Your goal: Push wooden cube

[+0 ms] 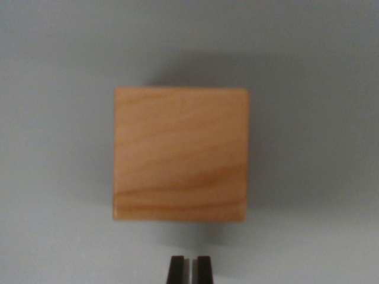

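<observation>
Nearest the camera, at the bottom edge of the wrist view, the two dark fingertips of the gripper poke into the frame, standing upright and side by side. Only a thin pale sliver separates them, so the jaws are drawn almost together and hold nothing. Just above them, with a narrow band of bare surface between, sits the wooden cube. It is seen from directly overhead, so only its square top face shows: light honey-coloured wood with soft grain lines running roughly from side to side, a darker streak crossing near its lower part. The cube fills the middle of the view, slightly toward the wrist view's left, and its edges run square with the frame. It rests on a plain, flat grey tabletop that fills the rest of the picture. A soft shadow spreads from the cube toward the top and the wrist view's right. The fingertips are close to the cube's near edge but not touching it. The whole picture is slightly blurred.
</observation>
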